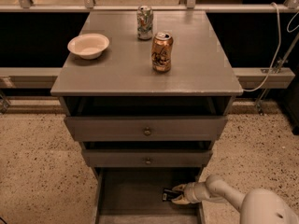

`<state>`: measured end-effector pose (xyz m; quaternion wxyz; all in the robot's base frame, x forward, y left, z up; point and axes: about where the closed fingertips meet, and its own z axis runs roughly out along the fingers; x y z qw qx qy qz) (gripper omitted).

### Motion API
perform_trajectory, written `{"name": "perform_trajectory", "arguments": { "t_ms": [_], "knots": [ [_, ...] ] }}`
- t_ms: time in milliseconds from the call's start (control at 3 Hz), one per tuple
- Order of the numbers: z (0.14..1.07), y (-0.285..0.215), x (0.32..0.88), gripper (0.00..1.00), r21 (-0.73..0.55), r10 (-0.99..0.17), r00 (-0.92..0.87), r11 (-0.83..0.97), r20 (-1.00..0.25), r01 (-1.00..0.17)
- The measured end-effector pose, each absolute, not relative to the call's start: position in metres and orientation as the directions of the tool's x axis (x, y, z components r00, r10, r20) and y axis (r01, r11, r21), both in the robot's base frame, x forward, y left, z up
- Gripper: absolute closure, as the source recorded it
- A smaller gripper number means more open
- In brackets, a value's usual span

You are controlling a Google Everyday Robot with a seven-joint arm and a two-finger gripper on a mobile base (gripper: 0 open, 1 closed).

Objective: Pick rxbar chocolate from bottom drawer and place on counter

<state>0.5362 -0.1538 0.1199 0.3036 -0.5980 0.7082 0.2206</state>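
Note:
The rxbar chocolate (167, 194), a small black wrapper, lies on the floor of the open bottom drawer (135, 192), near its right side. My gripper (176, 194) reaches into the drawer from the right and sits at the bar's right end, low over the drawer floor. Its white arm (219, 192) comes in over the drawer's right wall. The grey counter (196, 64) is the cabinet's top, above the two shallower drawers.
On the counter stand a copper-coloured can (162, 51), a silver-green can (145, 22) behind it and a white bowl (88, 45) at the left. The two upper drawers with round knobs (147, 131) are slightly open. Speckled floor surrounds the cabinet.

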Motion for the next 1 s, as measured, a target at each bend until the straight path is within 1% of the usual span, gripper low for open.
{"name": "perform_trajectory", "arguments": {
  "t_ms": [333,667,1000],
  "knots": [
    [0.1199,-0.1538,0.5362,0.13,-0.051,-0.713,-0.101,0.187,-0.694,-0.981],
    [0.1199,-0.1538,0.5362,0.0,-0.051,-0.713,-0.101,0.187,-0.694,-0.981],
    [0.1199,-0.1538,0.5362,0.0,-0.051,-0.713,-0.101,0.187,-0.694,-0.981]
  ]
}}
